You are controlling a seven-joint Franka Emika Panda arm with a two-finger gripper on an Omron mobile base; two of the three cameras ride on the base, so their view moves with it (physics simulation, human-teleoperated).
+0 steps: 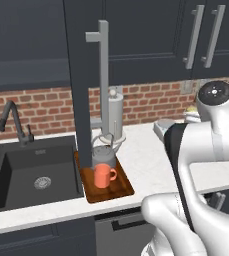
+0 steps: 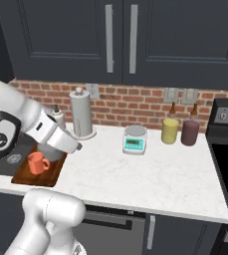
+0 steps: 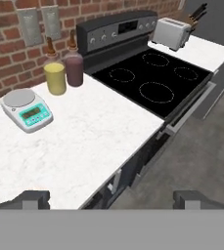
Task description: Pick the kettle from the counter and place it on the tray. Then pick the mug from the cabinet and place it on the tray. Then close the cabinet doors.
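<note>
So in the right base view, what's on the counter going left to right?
Mug on the tray → paper-towel roll → kitchen scale → yellow bottle → maroon bottle.

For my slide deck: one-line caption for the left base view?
Mug and kettle sit on the tray while a cabinet door hangs open.

The open charcoal-blue cabinet door (image 1: 81, 85) hides the left part of the squat grey metal kettle (image 1: 104, 154). In the right base view the white arm covers most of that kettle and the brown wooden tray's (image 2: 23, 177) far edge.
</note>
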